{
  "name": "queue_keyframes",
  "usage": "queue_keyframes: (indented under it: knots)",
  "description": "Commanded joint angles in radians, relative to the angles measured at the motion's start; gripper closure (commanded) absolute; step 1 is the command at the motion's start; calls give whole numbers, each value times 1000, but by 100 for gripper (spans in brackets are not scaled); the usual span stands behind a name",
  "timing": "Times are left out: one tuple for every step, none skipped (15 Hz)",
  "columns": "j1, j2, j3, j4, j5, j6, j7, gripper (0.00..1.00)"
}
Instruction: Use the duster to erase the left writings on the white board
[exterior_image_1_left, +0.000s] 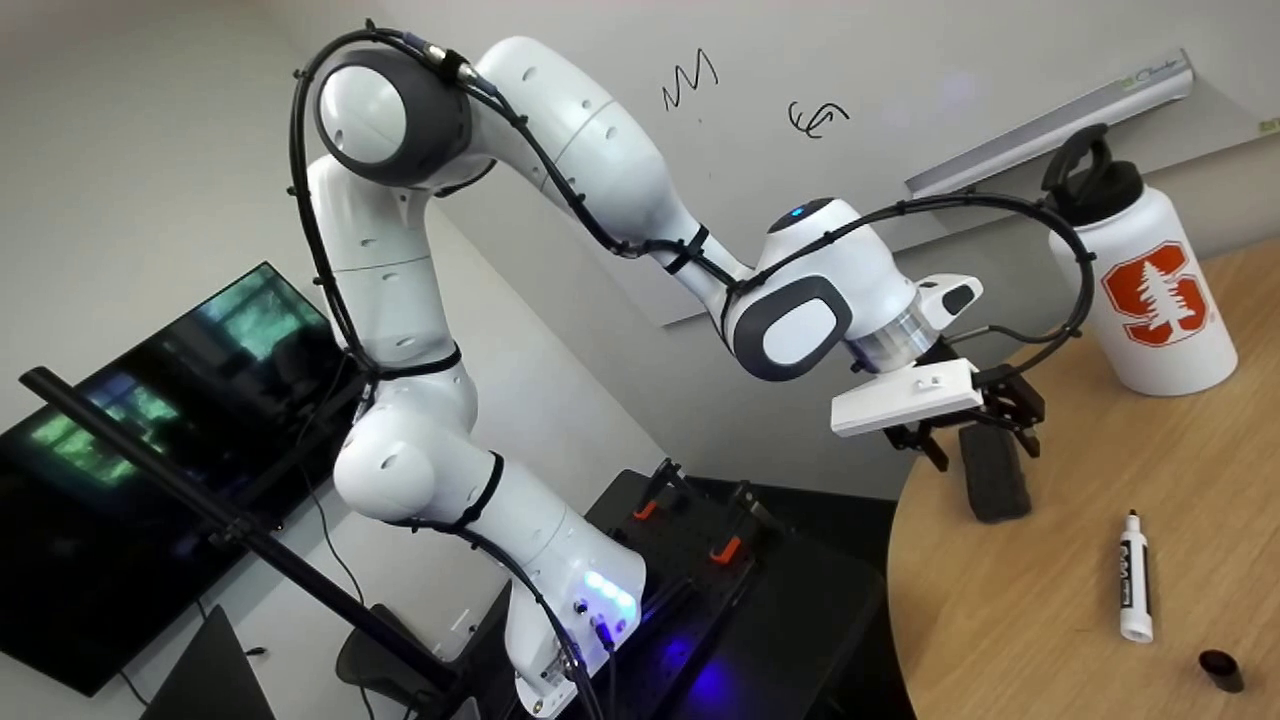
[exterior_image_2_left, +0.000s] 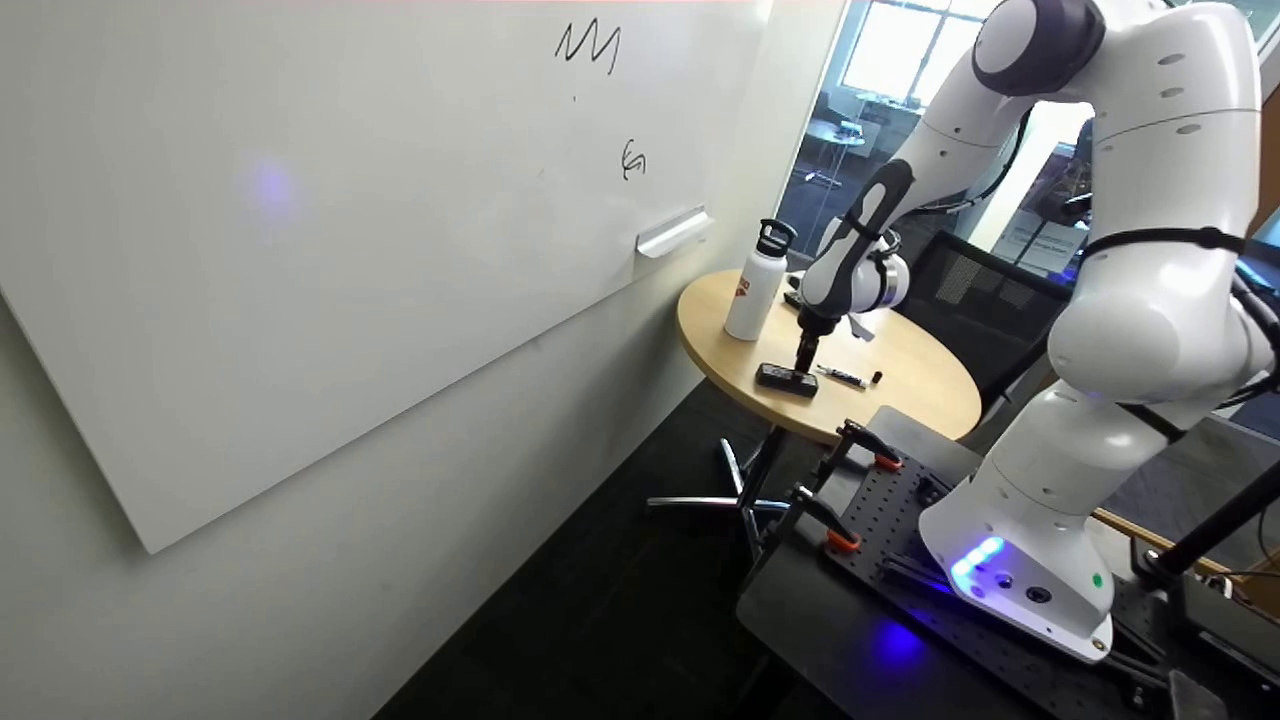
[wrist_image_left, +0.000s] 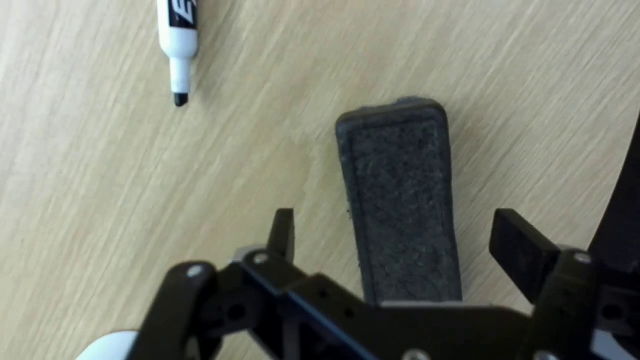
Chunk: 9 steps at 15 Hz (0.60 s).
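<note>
Flat black rectangular duster (wrist_image_left: 402, 200) lies on the round pale-wood bench (exterior_image_1_left: 1030, 610). Black jaws are spread wide, flanking the duster with gaps both sides in the wrist view; holding nothing. Thin uncapped white marker (exterior_image_1_left: 1134, 578) near the duster, small black cap (exterior_image_1_left: 1221, 670) farther from it. Black-lidded white bottle (exterior_image_1_left: 1150, 290) upright near the duster. Glossy white board (exterior_image_2_left: 350, 250), well apart from the duster, carries thin black zigzag scribble (exterior_image_2_left: 590, 45), small curly black scribble (exterior_image_2_left: 633, 160).
</note>
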Motion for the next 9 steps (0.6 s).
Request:
queue_keyframes:
  knots:
    - [78, -18, -70, -25, -79, 14, 73, 0]
    - [87, -17, -78, -23, -99, 8, 78, 0]
    - [90, -17, -80, -21, -116, 6, 81, 0]
    - [89, -16, -78, -18, -132, 3, 76, 0]
    - [83, -15, -72, -16, -143, 0, 70, 0]
    - [83, -12, -72, -14, -154, -1, 69, 0]
    - [82, -10, -70, -13, -163, -1, 69, 0]
    - [82, -7, -69, -12, -169, 0, 69, 0]
    - [83, -4, -69, -10, -177, 0, 70, 0]
